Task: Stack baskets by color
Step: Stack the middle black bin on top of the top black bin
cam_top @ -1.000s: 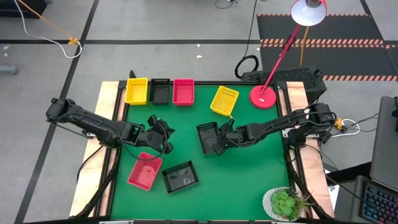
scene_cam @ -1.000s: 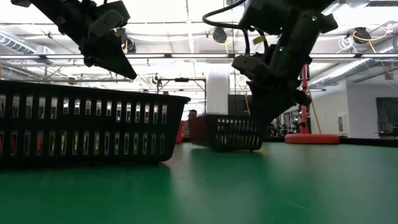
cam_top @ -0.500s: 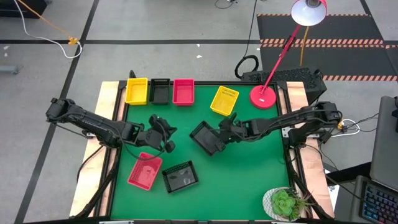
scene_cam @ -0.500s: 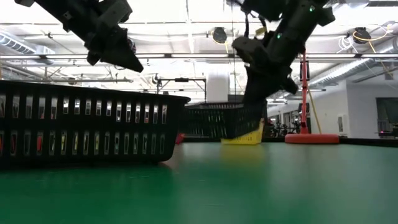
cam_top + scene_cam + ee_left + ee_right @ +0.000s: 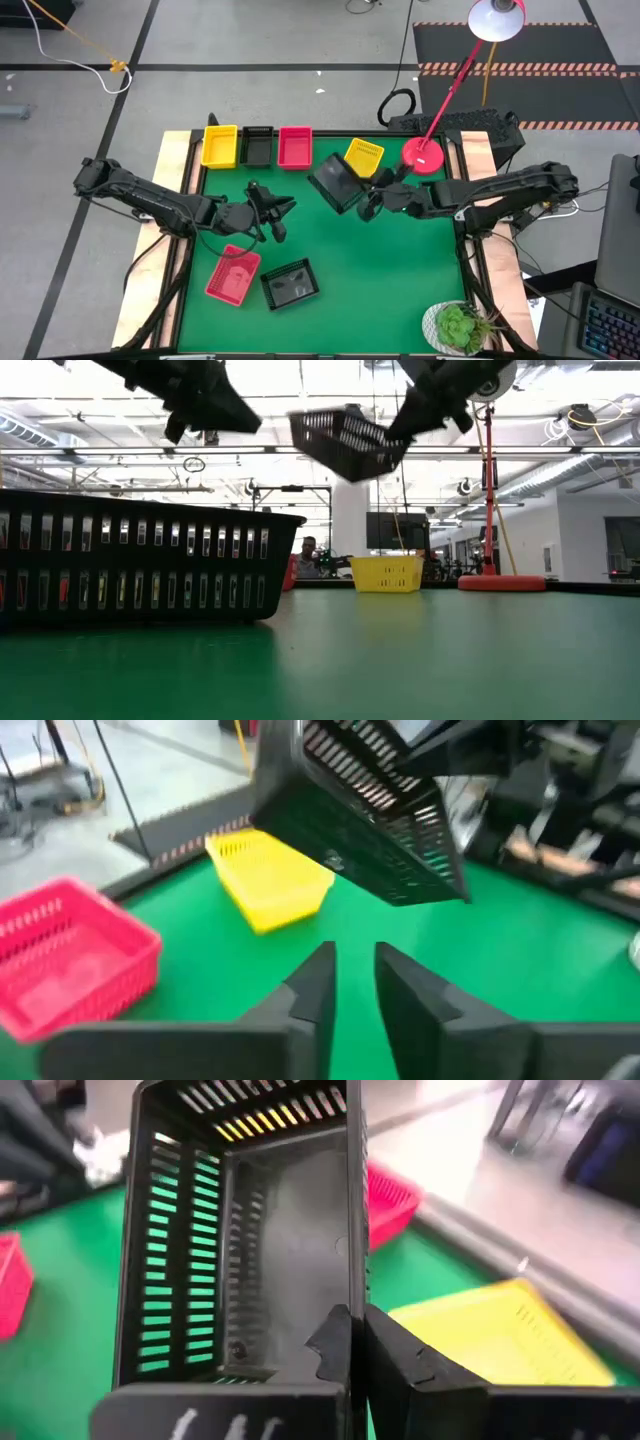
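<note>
While my right tool pinches one wall of a black basket and holds it tilted, clear of the surface, I judge the step is carrying it to the yellow basket near the red lamp. To do it well I should level it first, line its walls up over that one, then lower straight so it nests. My left tool hangs nearby, narrowly parted, holding nothing.

Bright, even overhead light; ceiling tubes glare white across the top of the low view. Both wrist views are motion-blurred, backgrounds soft. Shadows stay faint.
</note>
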